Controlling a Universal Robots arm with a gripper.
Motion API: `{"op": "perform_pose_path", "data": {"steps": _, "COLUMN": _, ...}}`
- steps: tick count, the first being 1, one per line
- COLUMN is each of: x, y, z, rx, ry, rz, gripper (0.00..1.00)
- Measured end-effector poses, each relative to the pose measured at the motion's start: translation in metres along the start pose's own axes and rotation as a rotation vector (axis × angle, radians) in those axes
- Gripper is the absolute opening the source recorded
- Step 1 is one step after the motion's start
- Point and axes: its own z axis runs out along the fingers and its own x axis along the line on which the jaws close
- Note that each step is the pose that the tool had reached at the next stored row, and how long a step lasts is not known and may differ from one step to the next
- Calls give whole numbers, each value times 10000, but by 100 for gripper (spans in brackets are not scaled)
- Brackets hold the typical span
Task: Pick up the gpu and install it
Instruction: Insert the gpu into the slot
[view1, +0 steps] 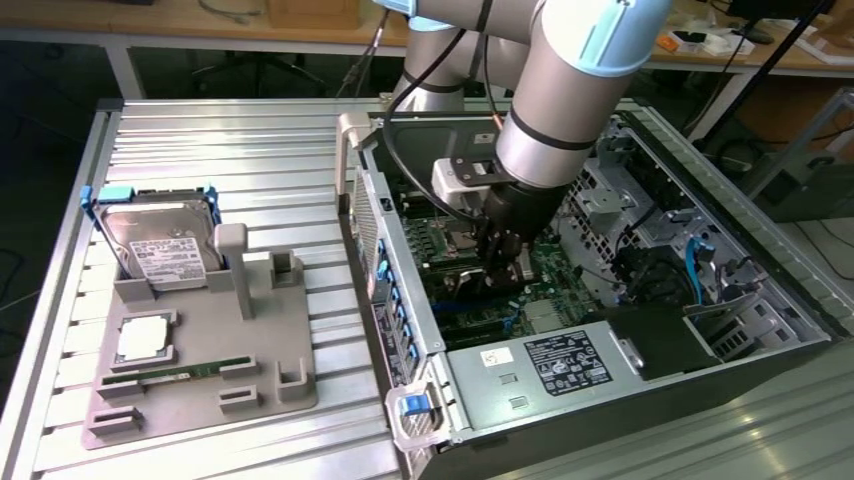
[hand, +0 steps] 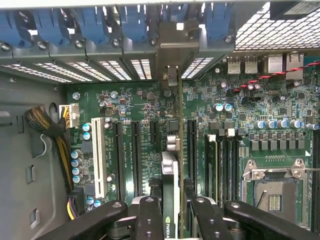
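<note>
The gpu (hand: 170, 162) stands edge-on between my fingers, over the motherboard (hand: 140, 100) inside the open computer case (view1: 400, 310). Its silver end bracket (hand: 170, 55) reaches up to the case's rear slot openings. The card lines up with the long black expansion slots (hand: 135, 155), and I cannot tell whether its edge sits in one. My gripper (hand: 171, 207) is shut on the gpu, with a black finger (hand: 149, 217) on each face. In the exterior view the gripper (view1: 501, 258) hangs low inside the case, and the card is mostly hidden behind it.
Blue slot clips (hand: 90, 25) line the case's rear wall. A cable bundle (hand: 55, 140) and the CPU socket (hand: 272, 190) flank the slots. On the table at the exterior view's left, a grey fixture (view1: 254, 380) holds a hard drive (view1: 154, 245), a processor (view1: 144, 340) and a memory stick (view1: 180, 373).
</note>
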Motion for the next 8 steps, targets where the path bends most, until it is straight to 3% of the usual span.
{"op": "perform_pose_path", "data": {"steps": 8, "x": -9, "y": 1, "z": 58, "rx": -2, "ry": 6, "rz": 2, "gripper": 27}}
